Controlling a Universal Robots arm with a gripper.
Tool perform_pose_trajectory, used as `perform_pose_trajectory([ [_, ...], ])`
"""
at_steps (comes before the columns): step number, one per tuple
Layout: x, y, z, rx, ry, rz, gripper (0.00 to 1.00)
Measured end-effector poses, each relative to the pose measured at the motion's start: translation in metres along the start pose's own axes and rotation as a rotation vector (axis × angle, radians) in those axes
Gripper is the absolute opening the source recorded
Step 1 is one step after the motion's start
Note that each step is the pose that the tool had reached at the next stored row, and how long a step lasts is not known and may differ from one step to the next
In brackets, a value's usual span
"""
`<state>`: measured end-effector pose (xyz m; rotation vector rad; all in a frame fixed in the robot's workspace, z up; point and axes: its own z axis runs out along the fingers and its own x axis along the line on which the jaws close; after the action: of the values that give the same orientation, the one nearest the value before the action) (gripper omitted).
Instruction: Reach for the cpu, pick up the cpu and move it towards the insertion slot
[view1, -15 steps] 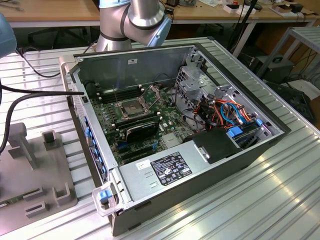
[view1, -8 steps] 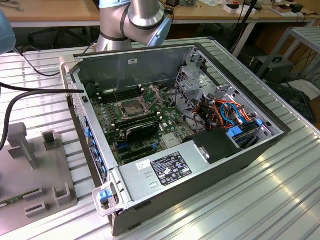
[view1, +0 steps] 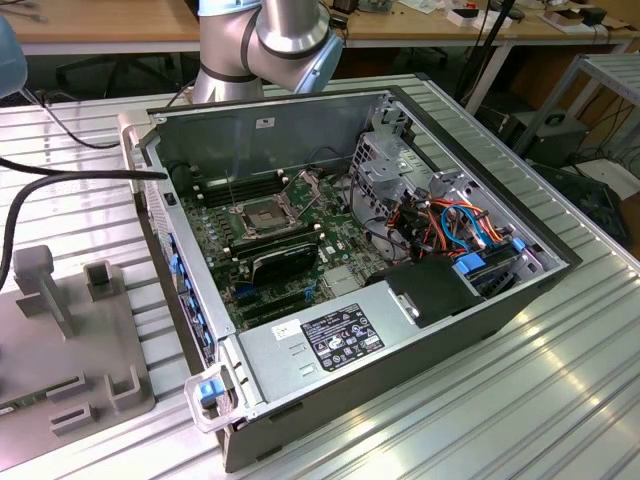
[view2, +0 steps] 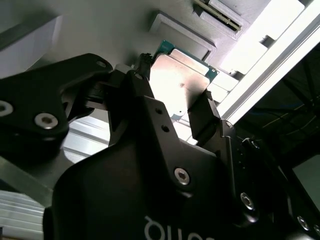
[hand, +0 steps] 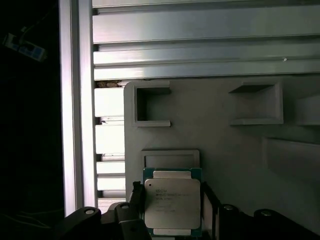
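Observation:
The cpu (hand: 172, 210) (view2: 182, 70), a thin square chip with a pale silver face and a green rim, sits between my gripper's two black fingers in both wrist views. My gripper (hand: 172, 199) (view2: 175, 92) is shut on the cpu, one finger against each of two opposite edges. The chip hangs just off a shallow square recess (hand: 170, 159) of a grey fixture tray (hand: 230, 160). In the exterior view the insertion slot (view1: 262, 214), a dark square socket framed by silver brackets, lies on the green motherboard inside the open computer case (view1: 330, 120).
The grey fixture tray (view1: 70, 340) with upright posts stands at the exterior view's left on the ribbed aluminium table (view1: 560, 380). Inside the case are memory slots (view1: 235, 187), a black ribbed block (view1: 285, 258), a cable bundle (view1: 450, 225) and a power supply (view1: 340, 335). The arm's base (view1: 260, 40) rises behind the case.

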<state>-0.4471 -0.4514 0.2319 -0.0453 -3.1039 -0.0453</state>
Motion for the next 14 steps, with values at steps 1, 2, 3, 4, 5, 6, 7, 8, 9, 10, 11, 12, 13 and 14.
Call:
perform_pose_trajectory([
  [1,0.0001,0.0001,-0.0020,0.0000,0.0003,0.000,0.55],
  [2,0.0001,0.0001,-0.0035,0.0001,0.0005,0.000,0.55],
  [3,0.0002,0.0002,-0.0052,0.0000,0.0007,0.000,0.55],
  [4,0.0003,0.0002,-0.0067,0.0000,0.0009,0.000,0.55],
  [5,0.0003,0.0002,-0.0079,-0.0001,0.0012,0.000,0.55],
  [6,0.0003,0.0003,-0.0089,-0.0002,0.0014,0.000,0.55],
  [7,0.0004,0.0003,-0.0102,-0.0003,0.0018,0.000,0.55],
  [8,0.0004,0.0003,-0.0114,-0.0003,0.0022,0.000,0.55],
  [9,0.0004,0.0004,-0.0131,-0.0003,0.0028,0.000,0.55],
  [10,0.0005,0.0004,-0.0145,-0.0003,0.0033,0.000,0.55],
  [11,0.0005,0.0005,-0.0164,-0.0002,0.0038,0.000,0.55],
  [12,0.0006,0.0005,-0.0176,-0.0003,0.0042,0.000,0.55],
  [13,0.0006,0.0006,-0.0193,-0.0003,0.0046,0.000,0.55],
  [14,0.0007,0.0006,-0.0220,-0.0002,0.0053,0.000,0.55],
])
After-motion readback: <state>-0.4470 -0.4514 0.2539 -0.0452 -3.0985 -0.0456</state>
